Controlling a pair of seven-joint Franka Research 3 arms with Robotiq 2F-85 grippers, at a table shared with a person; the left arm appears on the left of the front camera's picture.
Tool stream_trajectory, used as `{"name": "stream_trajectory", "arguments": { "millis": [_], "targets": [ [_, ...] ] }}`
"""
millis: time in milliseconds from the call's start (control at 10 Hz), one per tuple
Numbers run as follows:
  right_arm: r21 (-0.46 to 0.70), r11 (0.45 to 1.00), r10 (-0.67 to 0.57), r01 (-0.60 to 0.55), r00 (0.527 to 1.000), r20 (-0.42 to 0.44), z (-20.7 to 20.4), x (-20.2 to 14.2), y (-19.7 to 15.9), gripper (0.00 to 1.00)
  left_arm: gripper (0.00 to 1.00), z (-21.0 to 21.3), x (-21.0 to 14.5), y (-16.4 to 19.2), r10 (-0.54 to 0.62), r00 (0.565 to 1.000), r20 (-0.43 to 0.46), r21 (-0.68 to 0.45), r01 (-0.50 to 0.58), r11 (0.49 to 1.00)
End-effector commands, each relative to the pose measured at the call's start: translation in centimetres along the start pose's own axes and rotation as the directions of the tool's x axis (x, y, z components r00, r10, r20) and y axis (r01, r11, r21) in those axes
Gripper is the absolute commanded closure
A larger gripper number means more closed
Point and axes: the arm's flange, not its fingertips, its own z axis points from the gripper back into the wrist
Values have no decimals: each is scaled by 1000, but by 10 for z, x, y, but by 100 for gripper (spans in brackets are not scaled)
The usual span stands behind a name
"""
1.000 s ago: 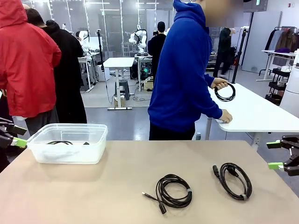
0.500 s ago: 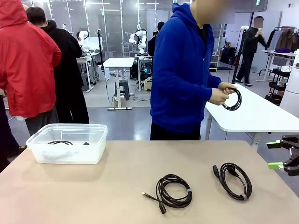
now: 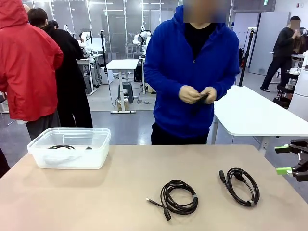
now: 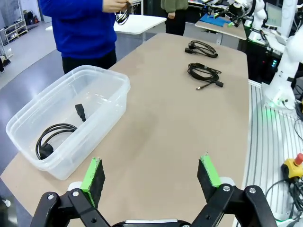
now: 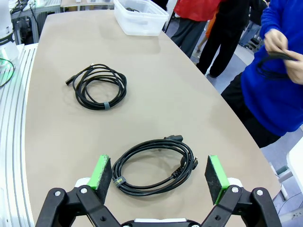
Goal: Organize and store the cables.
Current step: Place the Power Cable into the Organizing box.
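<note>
Left wrist view: the left gripper (image 4: 150, 172) is seen spread wide and empty over the table (image 4: 165, 118), near a clear bin (image 4: 106, 113). One coiled cable (image 4: 54, 139) is shown plainly on the bin's floor, where the front view gives merely a dark line through the wall. A middle cable (image 3: 179, 196) and a right cable (image 3: 242, 185) are laid apart on the tabletop. The right cable is framed by the right gripper (image 5: 157, 172), whose fingers are held wide with nothing grasped. Across the table, a fourth cable (image 5: 273, 56) is clasped in the person's hands (image 3: 197, 94).
</note>
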Motion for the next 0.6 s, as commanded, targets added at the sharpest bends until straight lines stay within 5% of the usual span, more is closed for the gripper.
{"name": "stream_trajectory", "arguments": {
  "millis": [0,500],
  "targets": [
    [3,1000,-5,5,1000,-13,1,1,0,0,0,-2,2,-3,7,1000,11,40,-7,999],
    [3,1000,-5,5,1000,-13,1,1,0,0,0,-2,2,-3,7,1000,11,40,-7,999]
  ]
}}
